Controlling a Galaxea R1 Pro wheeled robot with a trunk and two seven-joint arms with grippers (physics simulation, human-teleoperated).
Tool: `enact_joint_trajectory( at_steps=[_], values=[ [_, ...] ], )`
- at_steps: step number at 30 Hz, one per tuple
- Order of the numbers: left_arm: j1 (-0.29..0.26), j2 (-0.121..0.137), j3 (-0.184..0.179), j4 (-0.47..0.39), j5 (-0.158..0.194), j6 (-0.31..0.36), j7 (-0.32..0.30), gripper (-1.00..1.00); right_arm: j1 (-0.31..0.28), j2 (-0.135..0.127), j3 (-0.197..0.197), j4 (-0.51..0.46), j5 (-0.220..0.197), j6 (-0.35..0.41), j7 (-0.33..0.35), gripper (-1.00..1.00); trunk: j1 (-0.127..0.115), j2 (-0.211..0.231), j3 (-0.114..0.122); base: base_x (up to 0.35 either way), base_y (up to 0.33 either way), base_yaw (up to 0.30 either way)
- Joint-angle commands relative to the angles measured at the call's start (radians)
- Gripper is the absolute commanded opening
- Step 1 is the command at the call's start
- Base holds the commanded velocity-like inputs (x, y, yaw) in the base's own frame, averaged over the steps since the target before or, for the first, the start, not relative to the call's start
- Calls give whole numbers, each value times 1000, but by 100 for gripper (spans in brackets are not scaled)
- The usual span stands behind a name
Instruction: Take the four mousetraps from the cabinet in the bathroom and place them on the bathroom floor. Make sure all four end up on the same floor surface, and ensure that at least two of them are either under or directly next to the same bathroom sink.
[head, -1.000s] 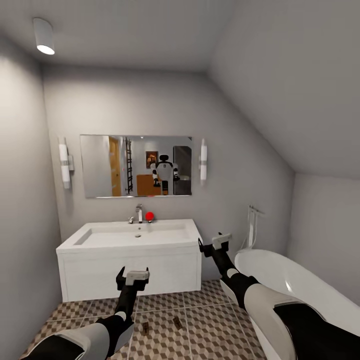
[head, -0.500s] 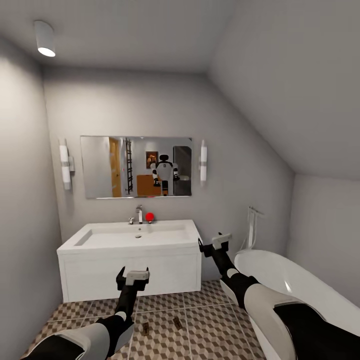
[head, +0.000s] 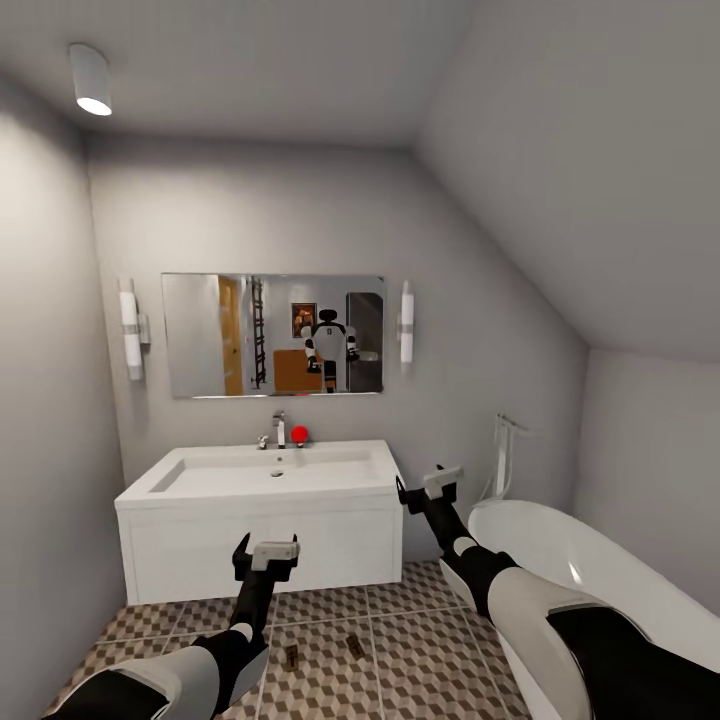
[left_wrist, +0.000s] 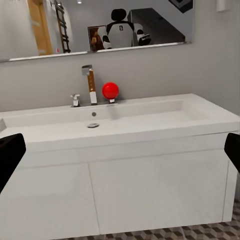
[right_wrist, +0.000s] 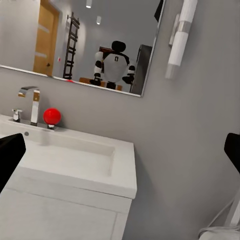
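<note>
Two mousetraps lie on the patterned bathroom floor (head: 400, 620) in front of the sink (head: 270, 475): one mousetrap (head: 290, 657) and another (head: 354, 646) just right of it. They are small dark brown rectangles. My left gripper (head: 265, 555) hangs open before the white vanity front, above the floor. Its dark fingertips (left_wrist: 10, 155) stand wide apart with nothing between them, facing the sink (left_wrist: 125, 122). My right gripper (head: 430, 487) is open and empty too, beside the sink's right end (right_wrist: 90, 160), fingertips (right_wrist: 9, 155) spread wide.
A white bathtub (head: 590, 570) fills the right side, close to my right arm. A mirror (head: 273, 334) over the sink reflects me and an orange-brown unit behind. A red ball (head: 299, 433) sits by the chrome faucet (head: 279, 426). Grey walls close in left and back.
The whole picture has drifted a few pixels, so the camera has moved slightly. Both arms and the two mousetraps stay as they were.
</note>
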Motion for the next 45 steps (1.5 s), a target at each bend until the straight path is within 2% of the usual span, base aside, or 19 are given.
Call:
enact_joint_trajectory(
  at_steps=[1,7,8,9,19,21,29,33,40,42,44,45],
  values=[
    [-1,-1,-8,4,4,-5,5,100,-1,0,7,1,4,-1,-9,100,0,-1,-1,0,0,0],
    [4,0,-8,4,4,-11,5,100,3,-1,7,2,4,-1,-9,100,0,-1,-1,0,0,0],
    [14,1,-8,4,4,-11,5,100,41,-5,6,2,5,-1,-12,100,0,-1,-1,0,0,0],
    [22,2,-8,5,4,-11,5,100,54,-6,6,2,5,-1,-13,100,0,-1,-1,0,0,0],
    [97,18,-7,5,5,-9,5,100,144,-17,5,2,6,-1,-16,100,0,-1,-1,0,0,0],
    [128,25,-7,5,5,-8,5,100,174,-29,6,3,6,-1,-17,100,0,-1,-1,0,0,0],
    [189,34,-7,6,5,-6,5,100,235,-67,5,4,0,0,-20,100,0,-1,-1,0,0,0],
    [219,42,-7,6,5,-5,5,100,260,-83,5,4,-20,0,-20,100,0,-1,-1,0,0,0],
    [266,54,-7,7,5,-2,6,100,313,-96,4,5,-97,1,-20,100,0,-1,-1,0,0,0],
    [290,67,-7,8,5,2,6,100,326,-97,5,5,-125,1,-19,100,0,-1,-1,0,0,0],
    [302,78,-7,8,5,4,6,100,342,-97,6,5,-136,2,-19,100,0,-1,-1,0,0,0],
    [313,97,-7,8,5,6,6,100,358,-96,6,5,-143,2,-19,100,0,-1,-1,0,0,0]
  ],
)
